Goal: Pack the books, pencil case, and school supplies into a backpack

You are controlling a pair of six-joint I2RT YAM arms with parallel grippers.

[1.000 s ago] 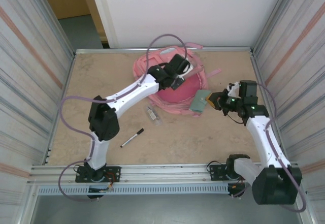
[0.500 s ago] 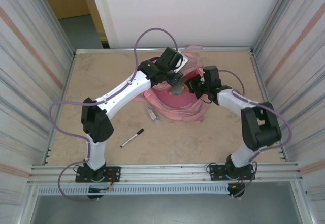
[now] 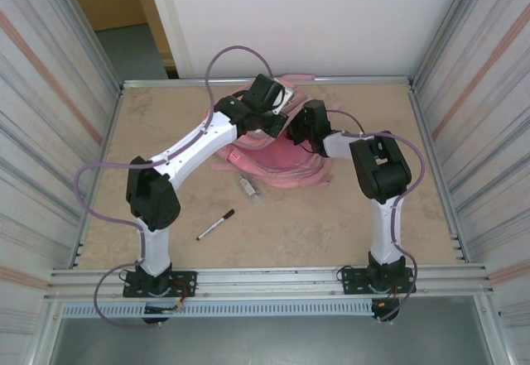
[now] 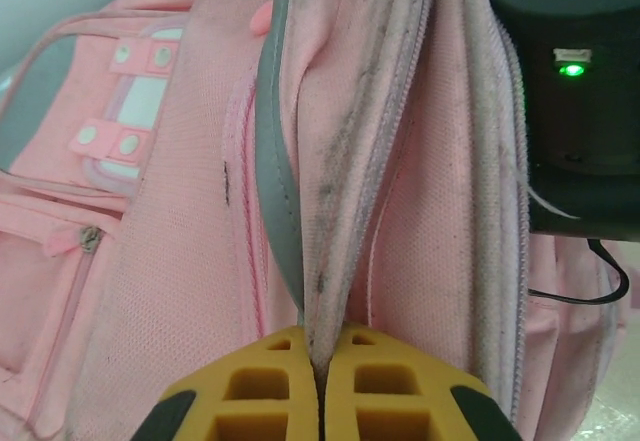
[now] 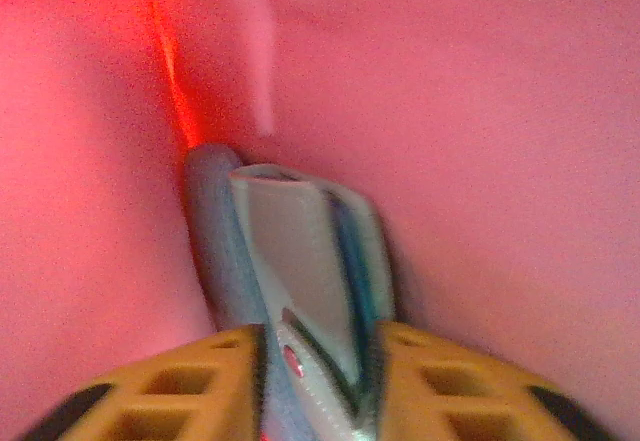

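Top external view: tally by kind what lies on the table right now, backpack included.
backpack: 1
black marker: 1
small pale stick-shaped piece: 1
Total: 3

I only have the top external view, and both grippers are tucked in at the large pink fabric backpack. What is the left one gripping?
Observer: In the left wrist view the left gripper is shut on the backpack's opening edge, beside a grey trim strip.
Operator: What's at the right gripper?
Observer: A grey-green flat block stands between its fingers inside the backpack; pinched or free, I cannot tell.
Operator: Anything beside it?
Observer: A blue-grey soft pouch lies against it.
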